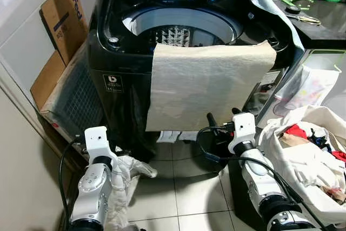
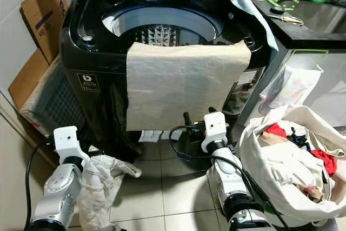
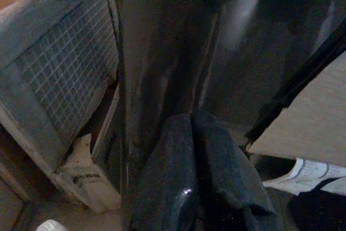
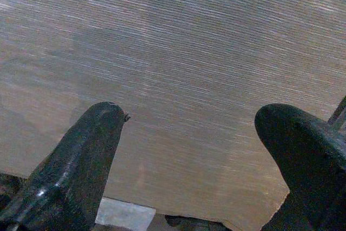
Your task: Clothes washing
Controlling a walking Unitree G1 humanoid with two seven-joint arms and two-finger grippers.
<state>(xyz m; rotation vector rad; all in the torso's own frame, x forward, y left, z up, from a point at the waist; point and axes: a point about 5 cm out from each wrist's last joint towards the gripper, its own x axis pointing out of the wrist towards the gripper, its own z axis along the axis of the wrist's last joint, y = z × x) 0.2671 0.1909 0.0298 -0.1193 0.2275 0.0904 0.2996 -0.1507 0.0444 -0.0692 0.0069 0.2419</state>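
Over the front rim of the open washing machine (image 1: 116,52) hangs a beige cloth (image 1: 203,85), its top edge lying along the rim and the rest falling flat down the dark front panel, so its hanging length runs straight toward the floor and its lower hem ends partway down the panel, well above the tiles. The right gripper (image 4: 194,150) sits low and close before that lower part, fingers spread wide with nothing between them. The left gripper (image 3: 203,166) points at the machine's lower left corner, fingers pressed together, and a pale crumpled garment (image 1: 127,174) drapes against that arm. A white laundry bag (image 2: 286,160) full of mixed clothes stands at the right. The cloth looks thin, soft and light; it should fold and slip freely, so pinching the lower hem or a bottom corner seems the sensible hold before lifting it into the drum (image 1: 173,35).
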